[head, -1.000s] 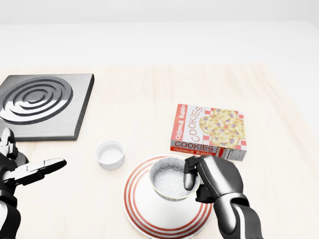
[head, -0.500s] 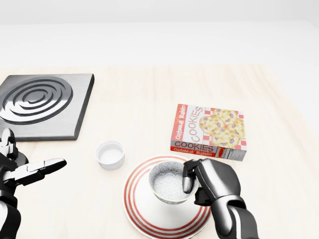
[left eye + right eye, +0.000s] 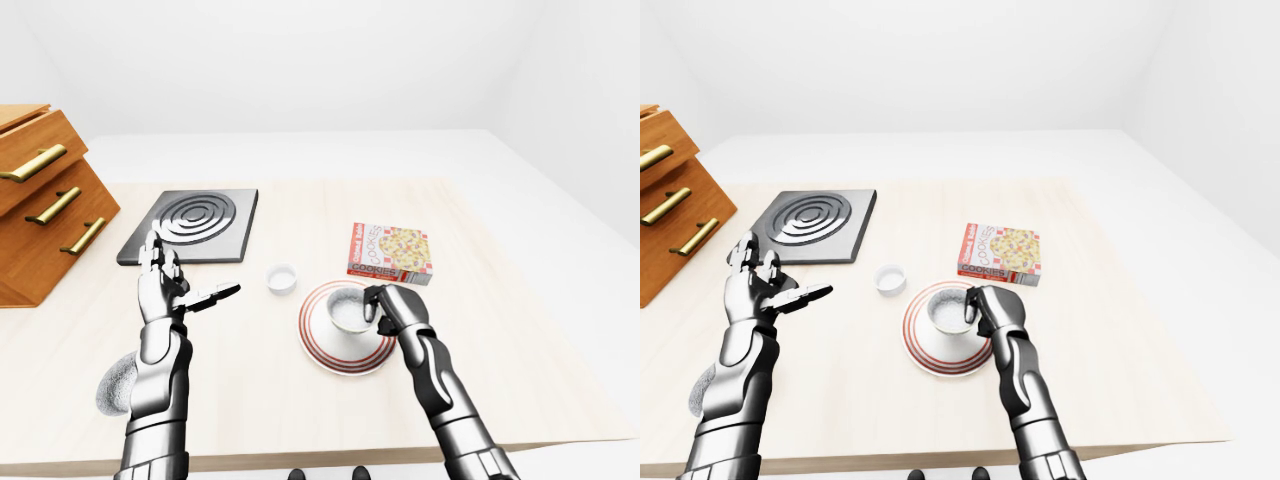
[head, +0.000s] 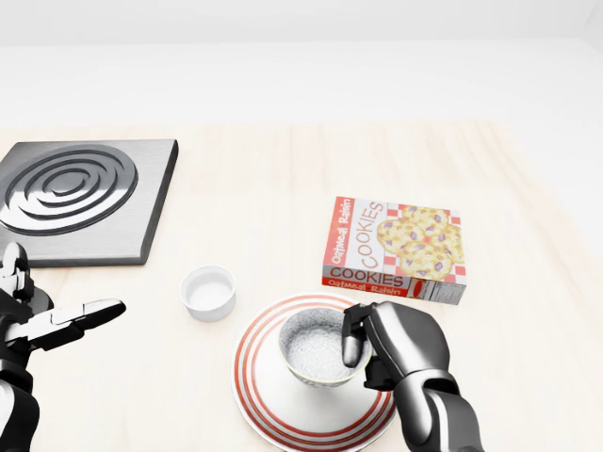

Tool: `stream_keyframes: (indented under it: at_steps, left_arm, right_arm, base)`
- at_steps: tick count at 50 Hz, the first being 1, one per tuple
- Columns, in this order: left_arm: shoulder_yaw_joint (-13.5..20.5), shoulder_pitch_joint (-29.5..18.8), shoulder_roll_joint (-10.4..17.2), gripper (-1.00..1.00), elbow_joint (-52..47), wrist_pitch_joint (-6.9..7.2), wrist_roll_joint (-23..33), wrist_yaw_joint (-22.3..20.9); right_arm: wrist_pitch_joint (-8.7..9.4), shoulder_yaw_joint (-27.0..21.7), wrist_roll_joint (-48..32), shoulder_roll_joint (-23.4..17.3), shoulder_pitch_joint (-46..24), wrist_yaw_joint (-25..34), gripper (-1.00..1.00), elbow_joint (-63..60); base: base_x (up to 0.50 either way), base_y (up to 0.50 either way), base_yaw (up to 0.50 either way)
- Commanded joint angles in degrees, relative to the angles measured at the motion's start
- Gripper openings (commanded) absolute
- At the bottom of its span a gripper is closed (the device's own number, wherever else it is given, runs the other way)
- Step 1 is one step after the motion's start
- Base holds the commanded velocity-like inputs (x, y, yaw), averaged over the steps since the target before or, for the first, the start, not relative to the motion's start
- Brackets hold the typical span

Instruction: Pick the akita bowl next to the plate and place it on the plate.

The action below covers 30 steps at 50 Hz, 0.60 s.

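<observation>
Right hand (image 4: 396, 344) fingers (image 4: 353, 337) clamped over the bowl (image 4: 316, 347) rim — bowl sits low over the striped plate (image 4: 273, 414), roughly centre. Left hand (image 4: 42, 325) hovers at the view's left, fingers apart, holding nothing. Risk, imo: let go w/ a finger hooked inside the rim and the bowl tips or skids off the plate. Nearby — small white cup (image 4: 208, 292), cookie box (image 4: 396, 250), burner plate (image 4: 80, 193). Pale wood bench (image 4: 264, 179), wooden drawers (image 3: 40, 200), plain white room.

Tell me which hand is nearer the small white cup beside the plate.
Left, narrowly. The left hand hangs open to the left of the small white cup; the right hand grips the akita bowl over the plate.
</observation>
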Motion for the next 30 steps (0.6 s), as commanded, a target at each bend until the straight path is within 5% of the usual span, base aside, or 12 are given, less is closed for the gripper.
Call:
stream_keyframes:
  at_steps: [1,30]
  left_arm:
    - [0.0,0.1,0.0,1.00,-0.5,0.41,-0.1,0.1]
    - [0.1,0.1,-0.1,1.00,-0.6,0.46,-0.1,0.1]
  right_arm:
    - [-0.02,-0.9,15.2,0.4,-0.5,-2.1,-1.00,0.0]
    - [-0.02,-0.9,15.2,0.3,-1.0,-2.7,-1.00,2.0]
  base:
    - [0.00,0.00,0.00]
    - [0.00,0.00,0.00]
